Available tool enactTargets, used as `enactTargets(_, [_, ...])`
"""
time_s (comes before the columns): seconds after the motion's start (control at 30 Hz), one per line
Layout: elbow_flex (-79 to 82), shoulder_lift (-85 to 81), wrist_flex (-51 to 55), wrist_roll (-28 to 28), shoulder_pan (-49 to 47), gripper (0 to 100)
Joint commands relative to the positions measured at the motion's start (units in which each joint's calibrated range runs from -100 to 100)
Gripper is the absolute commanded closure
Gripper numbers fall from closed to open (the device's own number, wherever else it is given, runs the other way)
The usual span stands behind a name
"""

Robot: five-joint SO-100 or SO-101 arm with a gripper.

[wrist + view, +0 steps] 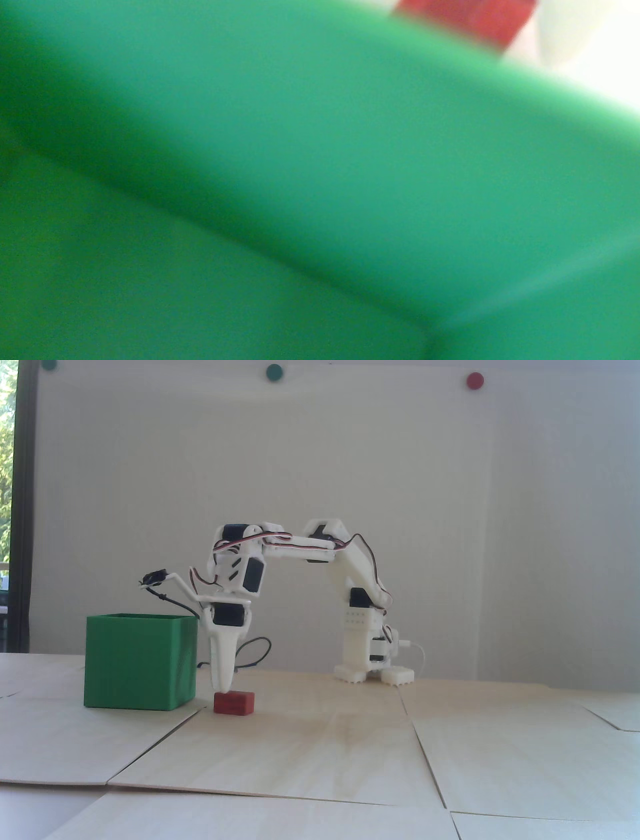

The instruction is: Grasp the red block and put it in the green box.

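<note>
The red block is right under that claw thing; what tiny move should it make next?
Probably close on the red block. In the fixed view the gripper points straight down, tip at the block's top left, beside the green box. Whether the fingers straddle it is unclear, so close gently.

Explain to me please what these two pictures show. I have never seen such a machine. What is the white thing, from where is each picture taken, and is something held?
The white thing is a small robot arm standing on a wooden table. At its end is a pincer, pointing straight down.

The fixed view is taken from a still camera low at the table's side. The wrist view comes from a camera riding on the arm, very close and blurred.

On the table stand a green box, open at the top, and beside it, on its right in the fixed view, a small red block. In the wrist view the green box fills nearly everything; the red block peeks in at the top.

The pincer's tip is at the block's top left edge. Whether it grips the block cannot be told. The block lies on the table.
</note>
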State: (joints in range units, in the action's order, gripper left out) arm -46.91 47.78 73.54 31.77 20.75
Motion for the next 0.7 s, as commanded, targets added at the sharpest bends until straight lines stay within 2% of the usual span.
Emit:
enactTargets(0.0, [-0.3,-1.1,-0.9,-0.1,1.5,72])
enactTargets(0.43, [-0.9,3.6,-0.9,0.2,1.0,73])
enactTargets(0.67, [-1.0,4.0,-0.9,0.2,-0.5,87])
